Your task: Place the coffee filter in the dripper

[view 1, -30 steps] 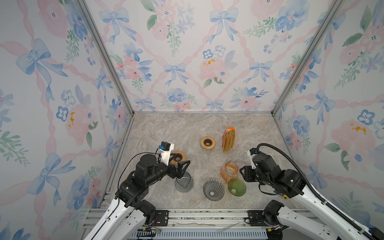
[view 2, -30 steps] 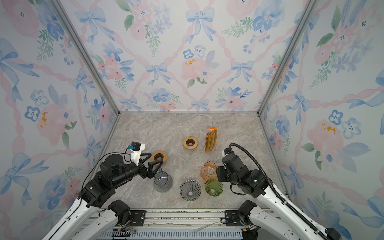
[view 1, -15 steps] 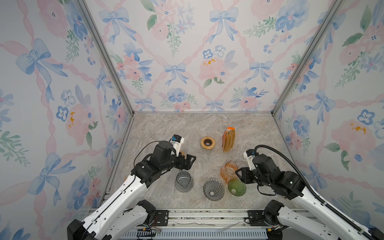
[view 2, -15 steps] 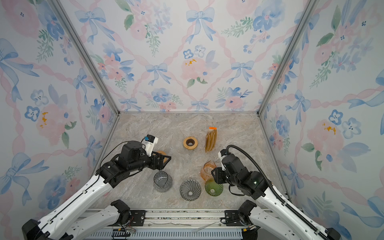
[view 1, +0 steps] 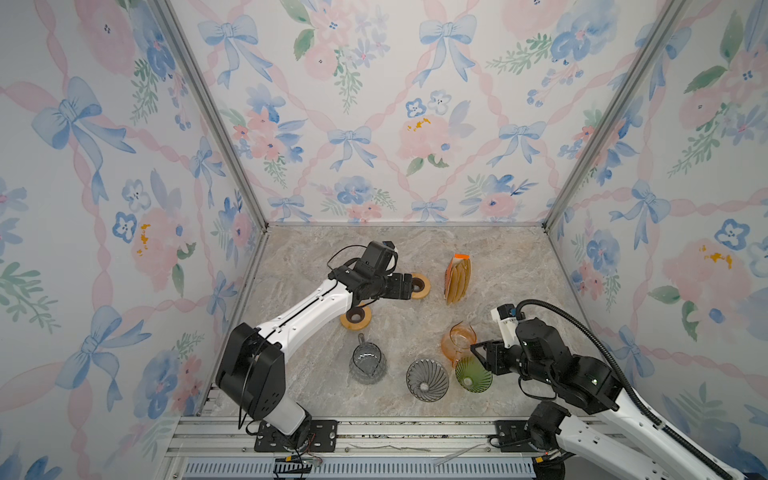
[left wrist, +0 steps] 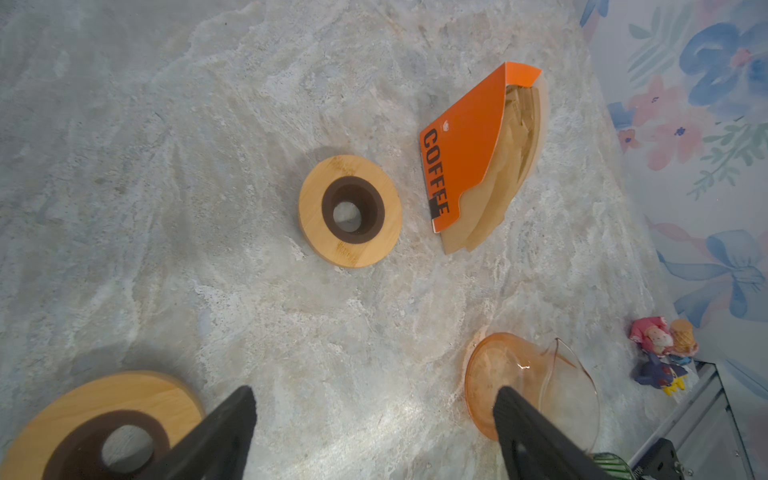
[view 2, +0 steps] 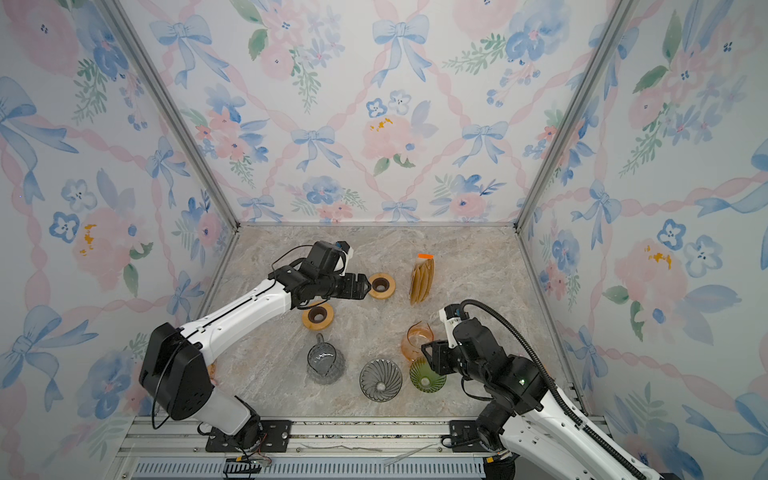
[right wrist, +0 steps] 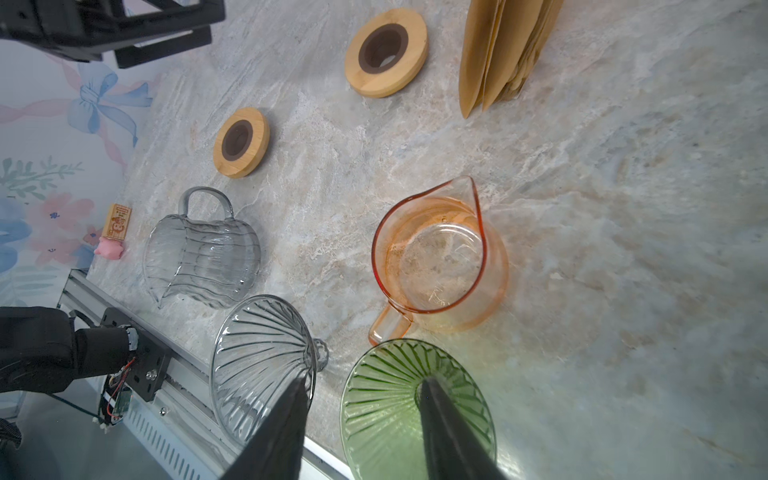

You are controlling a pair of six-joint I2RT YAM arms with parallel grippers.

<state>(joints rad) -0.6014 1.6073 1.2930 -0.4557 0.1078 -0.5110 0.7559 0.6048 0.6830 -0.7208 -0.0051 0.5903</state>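
Observation:
The coffee filters (view 1: 457,280) (view 2: 422,278) are brown papers in an orange "COFFEE" sleeve (left wrist: 469,145), standing at the back right of the table. Near the front stand a clear glass dripper (view 1: 427,379) (right wrist: 257,361) and a green dripper (view 1: 473,374) (right wrist: 390,407). My left gripper (view 1: 409,286) (left wrist: 374,392) is open and empty, hovering by the far wooden ring (left wrist: 350,211), just left of the filters. My right gripper (view 1: 478,353) (right wrist: 365,384) is open over the green dripper's near rim. One of its fingers is over the bowl and the other outside it.
An orange glass pitcher (view 1: 457,343) (right wrist: 436,257) stands behind the green dripper, and a clear pitcher (view 1: 366,361) left of the clear dripper. A second wooden ring (view 1: 355,318) lies under my left arm. Small toys (left wrist: 660,353) (right wrist: 114,232) sit at the side walls.
My left arm has stretched from the front left out to the back middle, toward the far wooden ring and the filters. The right gripper has shifted slightly and its jaws have spread wider.

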